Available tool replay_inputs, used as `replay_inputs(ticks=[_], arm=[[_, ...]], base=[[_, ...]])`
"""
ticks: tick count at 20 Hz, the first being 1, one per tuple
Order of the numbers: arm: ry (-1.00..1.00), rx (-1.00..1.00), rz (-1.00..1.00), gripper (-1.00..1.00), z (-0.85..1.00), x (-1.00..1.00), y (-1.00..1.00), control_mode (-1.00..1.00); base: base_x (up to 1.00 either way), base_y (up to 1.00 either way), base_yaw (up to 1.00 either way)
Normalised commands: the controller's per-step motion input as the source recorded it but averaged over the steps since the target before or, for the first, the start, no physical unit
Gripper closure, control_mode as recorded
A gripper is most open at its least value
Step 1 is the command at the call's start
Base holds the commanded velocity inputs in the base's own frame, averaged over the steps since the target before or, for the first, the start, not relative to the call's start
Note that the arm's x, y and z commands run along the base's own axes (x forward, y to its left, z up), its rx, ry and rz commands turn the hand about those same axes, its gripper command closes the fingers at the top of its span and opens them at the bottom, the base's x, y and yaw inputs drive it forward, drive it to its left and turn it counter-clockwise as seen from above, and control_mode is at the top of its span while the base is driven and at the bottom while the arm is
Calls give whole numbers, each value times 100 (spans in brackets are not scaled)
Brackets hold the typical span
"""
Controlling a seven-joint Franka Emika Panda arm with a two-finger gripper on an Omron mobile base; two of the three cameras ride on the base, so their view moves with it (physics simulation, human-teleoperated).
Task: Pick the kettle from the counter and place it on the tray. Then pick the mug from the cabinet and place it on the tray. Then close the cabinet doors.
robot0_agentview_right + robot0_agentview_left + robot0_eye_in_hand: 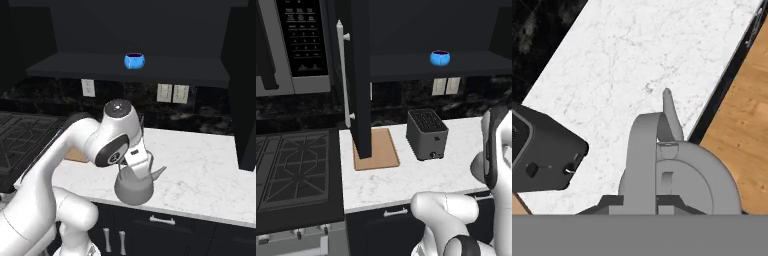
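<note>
My gripper (138,168) is shut on the arched handle of the grey kettle (133,188), which hangs just above the front edge of the white counter (200,165). In the hand view the kettle (682,175) sits right under the hand with its spout pointing away, and the gripper (644,202) clamps the loop handle. The tan tray (378,150) lies on the counter's left end, partly behind the open left cabinet door (358,75). The blue mug (440,57) (134,61) stands on the dark shelf inside the open cabinet (75,67).
A black toaster (427,134) (542,155) stands on the counter between the tray and the kettle. The stovetop (291,165) lies to the left, under the microwave (291,45). The right cabinet door (245,100) stands open. Wooden floor (742,115) shows beyond the counter edge.
</note>
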Motion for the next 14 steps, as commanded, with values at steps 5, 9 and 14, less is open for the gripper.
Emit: replay_inputs(ticks=[5, 9, 14], arm=[[-1, 0, -6, 100, 34, -35, 63, -100], [0, 0, -13, 100, 22, -21, 71, -100], [-1, 0, -11, 100, 17, -11, 79, -100]], base=[[0, 0, 0], [0, 0, 0], [0, 0, 0]])
